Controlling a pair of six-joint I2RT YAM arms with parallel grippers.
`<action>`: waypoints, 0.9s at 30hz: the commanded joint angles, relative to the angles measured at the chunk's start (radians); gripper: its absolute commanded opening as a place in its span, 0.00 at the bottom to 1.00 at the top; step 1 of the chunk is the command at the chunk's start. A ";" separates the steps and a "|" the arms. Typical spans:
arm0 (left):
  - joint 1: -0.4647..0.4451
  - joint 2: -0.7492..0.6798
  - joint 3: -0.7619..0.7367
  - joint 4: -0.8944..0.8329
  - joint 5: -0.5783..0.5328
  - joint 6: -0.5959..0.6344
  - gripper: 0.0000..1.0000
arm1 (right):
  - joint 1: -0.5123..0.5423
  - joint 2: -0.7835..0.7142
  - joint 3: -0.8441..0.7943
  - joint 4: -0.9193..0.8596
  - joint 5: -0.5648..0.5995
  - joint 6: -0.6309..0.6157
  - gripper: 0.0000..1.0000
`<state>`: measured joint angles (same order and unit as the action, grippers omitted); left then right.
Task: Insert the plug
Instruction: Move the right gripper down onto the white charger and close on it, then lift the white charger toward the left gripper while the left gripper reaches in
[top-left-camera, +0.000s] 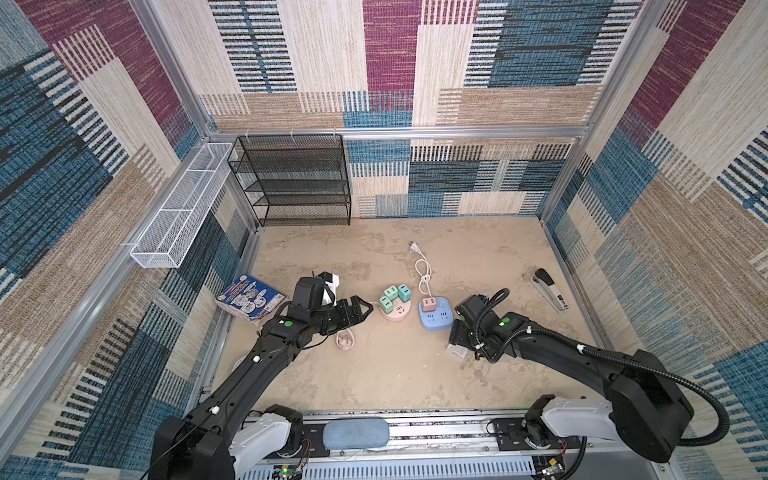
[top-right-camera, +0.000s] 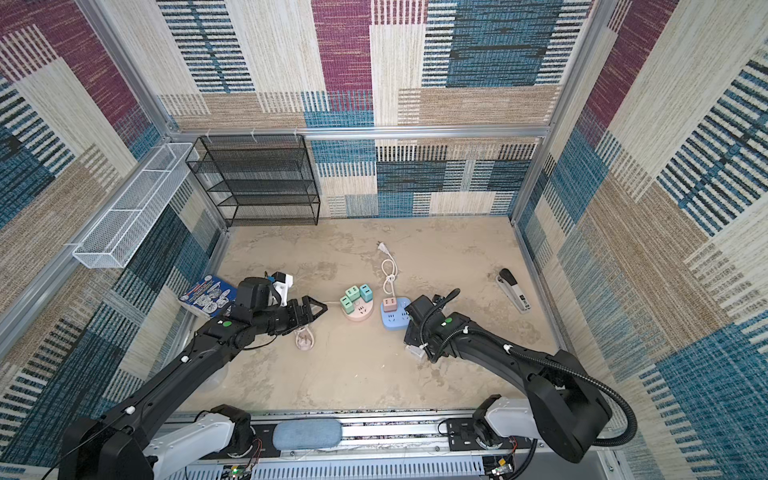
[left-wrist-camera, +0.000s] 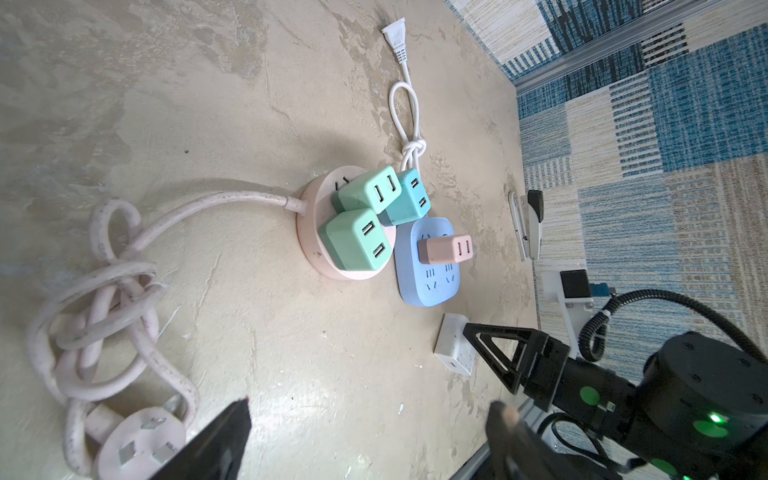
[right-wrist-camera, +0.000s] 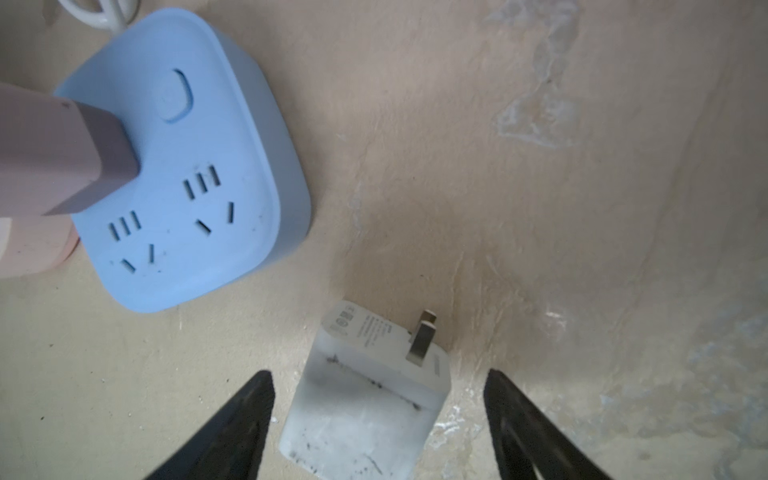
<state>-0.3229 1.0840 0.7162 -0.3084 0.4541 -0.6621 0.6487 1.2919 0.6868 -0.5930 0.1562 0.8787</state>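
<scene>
Enclosed robot test cell. Aluminium frame profiles carry walls lined with patchwork carpet panels. The left arm and right arm mount on a slotted front rail, over a beige stone-look surface.

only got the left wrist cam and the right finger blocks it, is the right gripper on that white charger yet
Observer: Not yet. In the right wrist view the white charger lies on its side between the open fingers of the right gripper, with a gap on each side.
Operator: which way do its prongs point
Observer: The prongs stick out of the end turned away from the gripper.
</scene>
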 joint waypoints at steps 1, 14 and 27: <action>-0.001 0.000 -0.003 0.030 0.017 -0.022 0.93 | 0.004 0.001 -0.006 0.022 -0.005 0.019 0.80; -0.001 0.014 -0.014 0.046 0.023 -0.024 0.93 | 0.029 0.071 -0.026 0.068 -0.067 -0.020 0.76; -0.001 0.008 -0.021 0.048 0.025 -0.022 0.92 | 0.040 0.091 -0.043 0.074 -0.079 -0.073 0.61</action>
<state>-0.3237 1.0966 0.6971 -0.2806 0.4744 -0.6628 0.6861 1.3708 0.6533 -0.5274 0.0902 0.8246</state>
